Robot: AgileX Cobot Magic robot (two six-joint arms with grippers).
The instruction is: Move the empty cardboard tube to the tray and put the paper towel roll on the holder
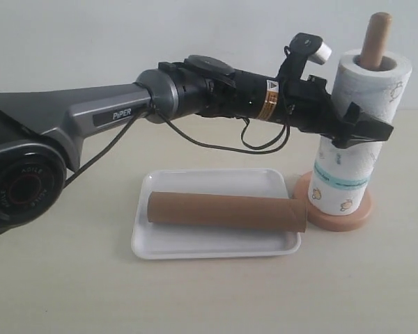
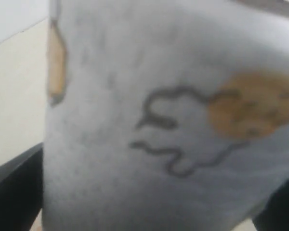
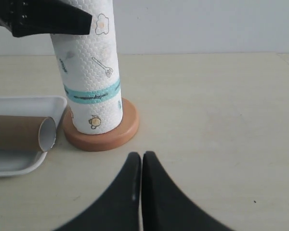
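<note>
The paper towel roll (image 1: 348, 174) stands upright on the holder (image 1: 343, 220), threaded over the dowel (image 1: 375, 40), whose rounded top sticks out above the core. My left gripper (image 1: 368, 129) reaches in from the left and straddles the roll's upper half. In the left wrist view the roll (image 2: 159, 120) fills the frame, with dark fingers (image 2: 14, 192) showing at the lower corners. The empty cardboard tube (image 1: 226, 211) lies lengthwise in the tray (image 1: 195, 250). My right gripper (image 3: 142, 156) is shut and empty, well above the table in front of the holder (image 3: 103, 137).
The tray's right end sits close to the holder's disc base. The left arm's body and cable span the space above the tray. In the right wrist view bare table stretches away from the roll (image 3: 89, 72) on the side opposite the tray (image 3: 19, 102).
</note>
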